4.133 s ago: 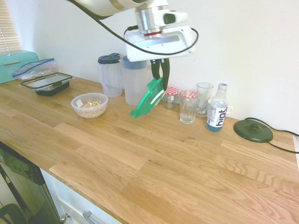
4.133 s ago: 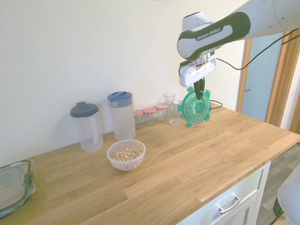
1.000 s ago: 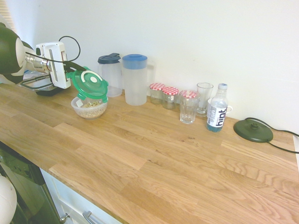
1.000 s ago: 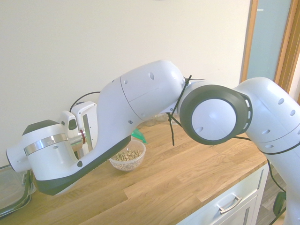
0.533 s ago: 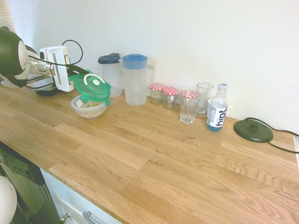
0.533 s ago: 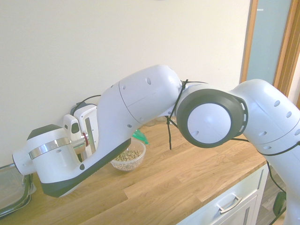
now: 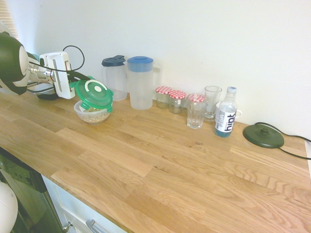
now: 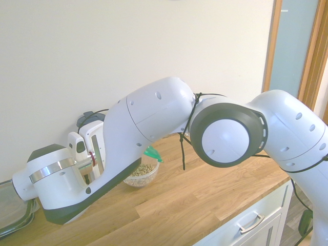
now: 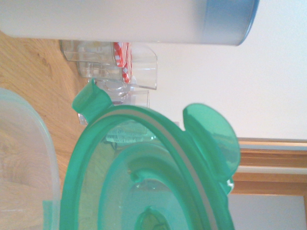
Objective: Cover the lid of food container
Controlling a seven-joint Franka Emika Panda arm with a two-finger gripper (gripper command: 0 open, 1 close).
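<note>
The round green lid hangs tilted just above the food container, a small clear bowl with cereal in it. The lid's lower edge is close to the bowl's rim; I cannot tell whether they touch. My gripper reaches in from the left, lying sideways, shut on the lid's rear edge. In the second exterior view the arm hides most of the scene; only part of the bowl and one green tab show. The wrist view is filled by the lid, with the bowl's rim beside it.
Two clear jugs with blue lids stand right behind the bowl. Further right are jam jars, two glasses, a water bottle and a black round base. A rectangular clear box lies left of the arm.
The lid has sunk a little and tipped flatter over the bowl. The gripper has shifted slightly with it and stays shut on the lid.
</note>
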